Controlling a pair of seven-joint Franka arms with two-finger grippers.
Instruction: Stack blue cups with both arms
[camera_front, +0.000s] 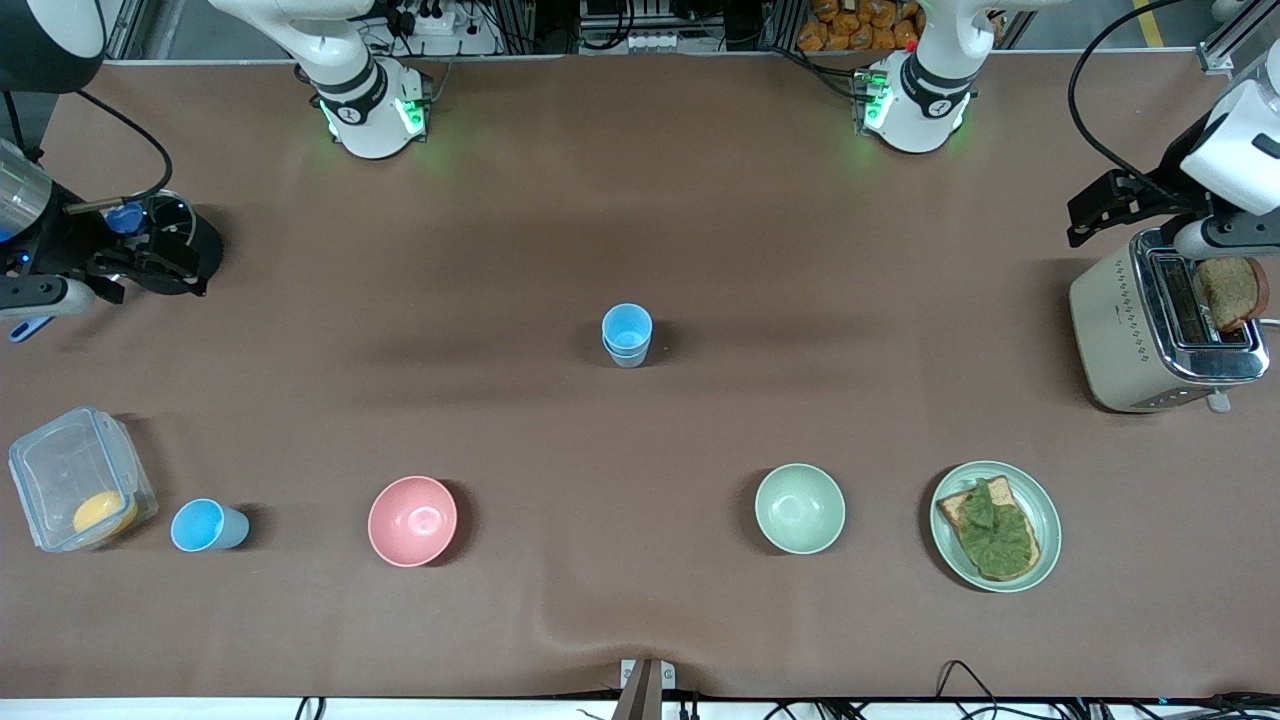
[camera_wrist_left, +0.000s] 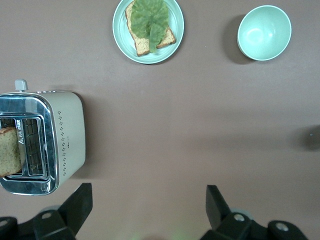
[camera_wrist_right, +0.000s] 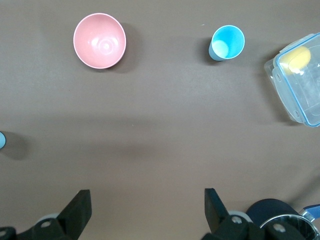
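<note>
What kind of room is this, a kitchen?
Probably a robot lab set up like a kitchen: a toaster and a plate with toast sit on a long brown table between two robot arms.

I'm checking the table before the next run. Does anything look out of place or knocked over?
Nothing is spilled or tipped. One blue cup stands alone beside the clear container, apart from the stacked cups at mid-table. Both grippers, left and right, hang open.

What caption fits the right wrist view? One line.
Open right end effector above bare table; pink bowl, blue cup, lidded container ahead.
</note>
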